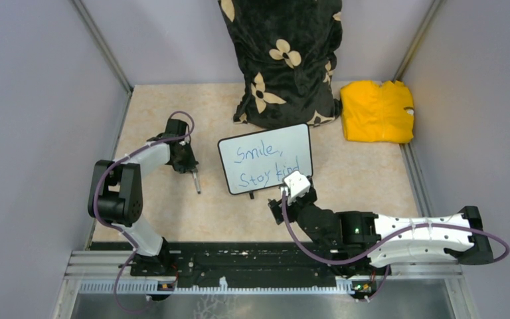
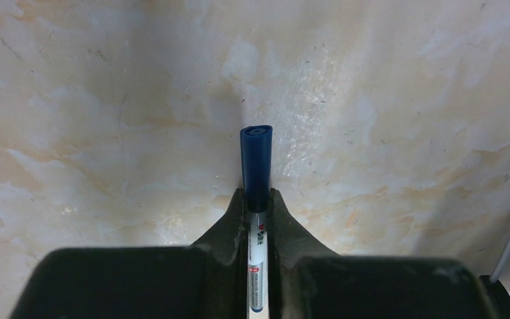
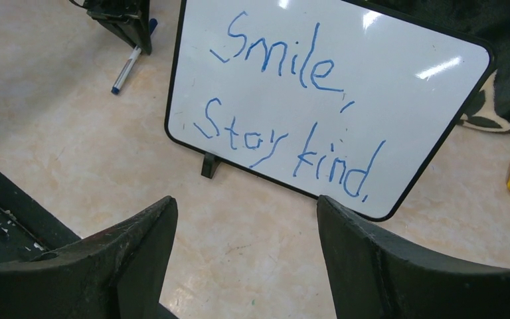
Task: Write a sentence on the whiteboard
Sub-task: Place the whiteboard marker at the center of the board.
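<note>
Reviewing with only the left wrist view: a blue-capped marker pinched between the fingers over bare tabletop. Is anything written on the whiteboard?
Observer: Yes, the whiteboard carries the sentence in blue: "Smile, stay kind."
Operator: Where is the board from this arm?
Observer: The left gripper, shut on the marker, sits left of the board, apart from it.
Operator: And the other arm?
Observer: The right gripper is open at the board's near edge, holding nothing.
</note>
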`<state>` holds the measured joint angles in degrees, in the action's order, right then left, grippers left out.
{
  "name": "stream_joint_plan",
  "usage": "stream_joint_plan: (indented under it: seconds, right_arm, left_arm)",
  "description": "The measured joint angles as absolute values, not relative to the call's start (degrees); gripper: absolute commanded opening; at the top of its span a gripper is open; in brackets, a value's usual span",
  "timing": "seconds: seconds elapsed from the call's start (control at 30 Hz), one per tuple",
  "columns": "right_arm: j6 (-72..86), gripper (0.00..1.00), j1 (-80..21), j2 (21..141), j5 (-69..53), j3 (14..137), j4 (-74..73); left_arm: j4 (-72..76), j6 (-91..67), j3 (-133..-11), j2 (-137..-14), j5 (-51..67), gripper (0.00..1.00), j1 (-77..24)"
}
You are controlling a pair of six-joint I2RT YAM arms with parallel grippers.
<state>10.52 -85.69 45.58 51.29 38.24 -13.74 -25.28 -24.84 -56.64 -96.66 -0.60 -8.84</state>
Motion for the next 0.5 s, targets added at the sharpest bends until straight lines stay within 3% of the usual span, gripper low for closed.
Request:
stream_joint_plan:
  seconds: [0.5]
  right_arm:
    - [9.0,0.75,-85.7,45.6,52.6,38.2,-12.1]
  left_arm:
    - [-22.2,-24.8,-56.3,-97.1,0.1,0.24,-8.8]
